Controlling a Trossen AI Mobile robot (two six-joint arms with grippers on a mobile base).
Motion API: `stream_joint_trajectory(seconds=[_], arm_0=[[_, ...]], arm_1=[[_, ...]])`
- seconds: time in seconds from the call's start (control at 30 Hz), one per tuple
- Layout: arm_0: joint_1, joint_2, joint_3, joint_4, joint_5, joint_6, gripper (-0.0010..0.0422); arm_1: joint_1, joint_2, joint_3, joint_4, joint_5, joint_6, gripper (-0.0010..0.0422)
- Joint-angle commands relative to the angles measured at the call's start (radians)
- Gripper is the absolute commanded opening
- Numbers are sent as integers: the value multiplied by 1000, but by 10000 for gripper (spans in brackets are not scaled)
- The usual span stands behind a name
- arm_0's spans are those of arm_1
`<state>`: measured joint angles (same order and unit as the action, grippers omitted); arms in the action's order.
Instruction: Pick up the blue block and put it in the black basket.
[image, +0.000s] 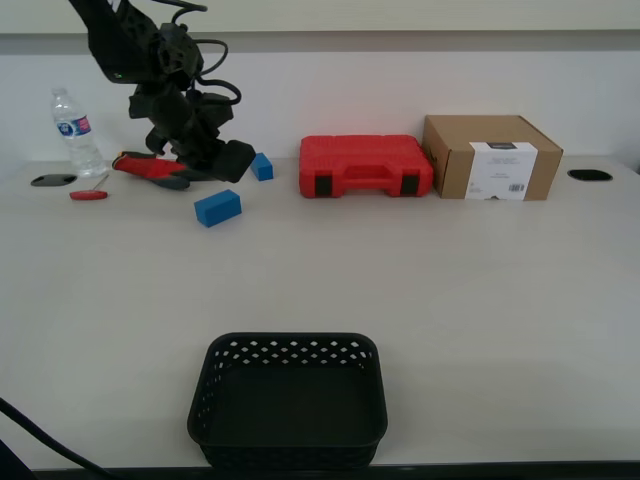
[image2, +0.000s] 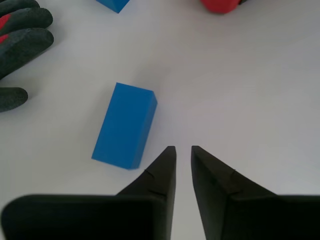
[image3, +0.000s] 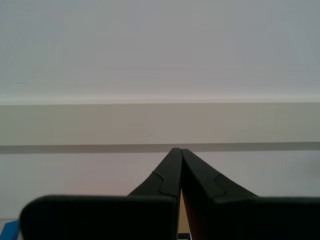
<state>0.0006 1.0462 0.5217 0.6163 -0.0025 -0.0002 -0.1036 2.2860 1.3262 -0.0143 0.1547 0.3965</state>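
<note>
2 blue pieces sit on the table (image: 420, 290), and the one I want is the longer blue block (image2: 125, 126), lying flat and untouched just ahead of my first gripper (image2: 183, 149) and off to one side of its tips. That claw hangs above the table with its jaws drawn narrow, only a thin slot between the 2 fingertips (image2: 169, 155), and nothing in them. The smaller blue cube (image2: 113, 4) lies farther out beyond the block, and a black-and-red glove (image2: 22, 35) rests to the same side as the block but well clear of it. A red case (image2: 220, 5) shows at the far edge.

From the exterior view the block (image: 218, 207) lies below the arm, while the black basket (image: 288, 400) waits empty, well apart from it, near the table's front edge.

My second gripper (image3: 180, 150) is pressed tip to tip, empty, aimed at a bare wall and taking no part.

I judge this to be the approach step: the block is not yet grasped and nothing has gone toward the basket. The next move calls for spreading the first claw wider than the block's short side, shifting sideways until the block sits between the fingers, then lowering. Squaring the jaws across its narrow width looks safest, since the block lies at a slant to them.
</note>
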Motion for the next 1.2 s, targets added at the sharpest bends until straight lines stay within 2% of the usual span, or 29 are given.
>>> stream_joint_trajectory(seconds=[0.03,0.13,0.33,0.37,0.43,0.5,0.57,0.63,0.7,0.77,0.87,1.2], arm_0=[[0,0,1,2,0,0,0],[-1,0,1,2,0,0,0],[-1,0,1,2,0,0,0],[0,0,1,2,0,0,0],[0,0,1,3,0,0,0],[0,0,1,2,0,0,0],[0,0,1,3,0,0,0],[0,0,1,2,0,0,0],[0,0,1,2,0,0,0],[0,0,1,2,0,0,0],[0,0,1,3,0,0,0],[0,0,1,3,0,0,0]], arm_1=[[0,82,138,-120,-49,19,98],[0,148,240,-203,-95,58,182],[6,263,370,-284,-203,68,415],[6,283,386,-285,-201,71,406],[6,333,426,-298,-200,70,344],[6,404,490,-330,-195,76,252],[6,451,545,-355,-195,83,179],[6,492,622,-418,-195,84,76],[6,491,646,-464,-168,92,-3],[6,474,649,-476,-140,100,6],[5,459,649,-479,-139,103,-4],[5,371,649,-544,-113,113,8]])
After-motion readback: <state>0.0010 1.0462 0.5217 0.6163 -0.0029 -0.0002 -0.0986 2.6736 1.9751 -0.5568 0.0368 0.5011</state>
